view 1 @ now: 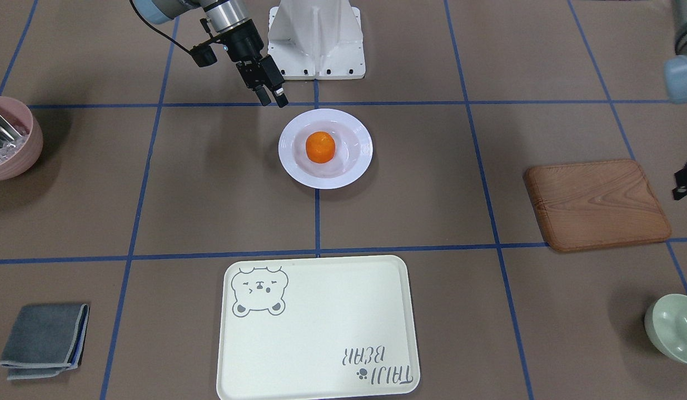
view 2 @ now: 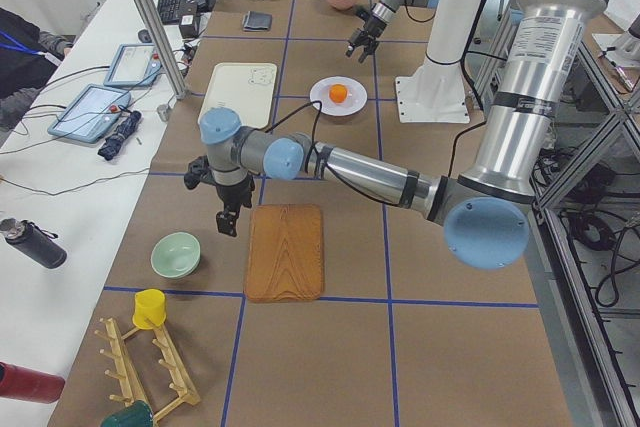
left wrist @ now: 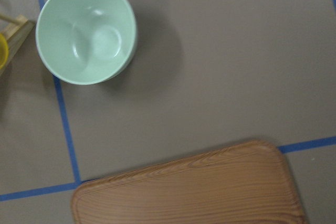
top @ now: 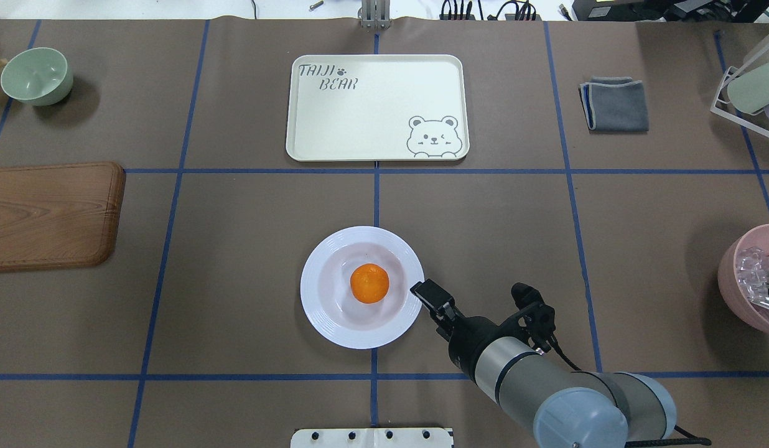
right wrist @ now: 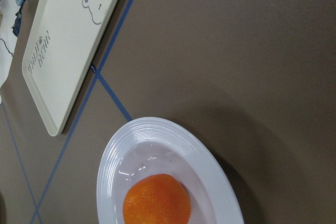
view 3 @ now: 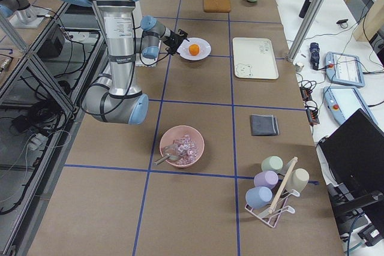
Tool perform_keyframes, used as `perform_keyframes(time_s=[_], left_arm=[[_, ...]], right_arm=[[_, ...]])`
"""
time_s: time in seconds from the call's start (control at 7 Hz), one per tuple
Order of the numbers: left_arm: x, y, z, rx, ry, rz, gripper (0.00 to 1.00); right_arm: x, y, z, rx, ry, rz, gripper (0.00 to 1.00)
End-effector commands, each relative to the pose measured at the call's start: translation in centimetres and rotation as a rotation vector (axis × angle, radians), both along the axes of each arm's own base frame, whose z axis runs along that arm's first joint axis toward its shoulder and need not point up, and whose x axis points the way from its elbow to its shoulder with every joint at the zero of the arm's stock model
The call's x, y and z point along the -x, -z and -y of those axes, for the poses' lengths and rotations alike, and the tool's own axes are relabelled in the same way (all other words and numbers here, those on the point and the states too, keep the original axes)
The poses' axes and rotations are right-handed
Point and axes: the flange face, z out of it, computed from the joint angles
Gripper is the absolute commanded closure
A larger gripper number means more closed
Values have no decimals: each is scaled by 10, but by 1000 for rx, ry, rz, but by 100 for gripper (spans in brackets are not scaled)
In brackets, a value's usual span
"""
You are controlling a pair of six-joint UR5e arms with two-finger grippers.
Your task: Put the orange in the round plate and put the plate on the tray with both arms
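The orange (view 1: 320, 146) lies in the sunken centre of the round plate (view 1: 349, 173), mid-table. The tray (view 1: 321, 333) is bare and lies beyond the plate, away from the robot's base. My right gripper (view 1: 273, 101) hovers just off the plate's rim on the robot's side, apart from it, with its fingers wide open and nothing between them. The right wrist view looks down on the orange (right wrist: 156, 202), plate (right wrist: 223, 174) and tray (right wrist: 68, 51). My left gripper (view 2: 229, 224) hangs far off over the table by the wooden board's corner; it is open and empty.
A wooden board (view 1: 596, 204) and a pale green bowl (view 1: 674, 328) lie on my left side. On my right are a pink bowl (view 1: 10, 139) with ice and a scoop and a folded grey cloth (view 1: 43, 340). The robot's white base (view 1: 315, 39) stands behind the plate.
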Motion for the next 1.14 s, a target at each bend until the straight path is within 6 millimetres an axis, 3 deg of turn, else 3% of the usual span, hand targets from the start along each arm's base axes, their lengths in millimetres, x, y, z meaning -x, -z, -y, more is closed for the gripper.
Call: perform_keyframes(time_s=[0.0,0.14,0.71,0.86,1.0], left_arm=[[87,-75,-44,65,69,-71,2],[96,-89,-65,81,81,-103,2],[100,-86,-66,78,91,-103,2],[100,-86,-66,78,91,-103,2],[101,-86,-67,78,93,-103,2]], right_arm=[[19,-15,0,-9,-3,-4,0],[28,-22,-1,-12,-15,-22,1],[72,-18,1,0,-19,-29,5],[79,-26,0,1,-18,-47,10],[82,-25,1,14,-24,-38,32]])
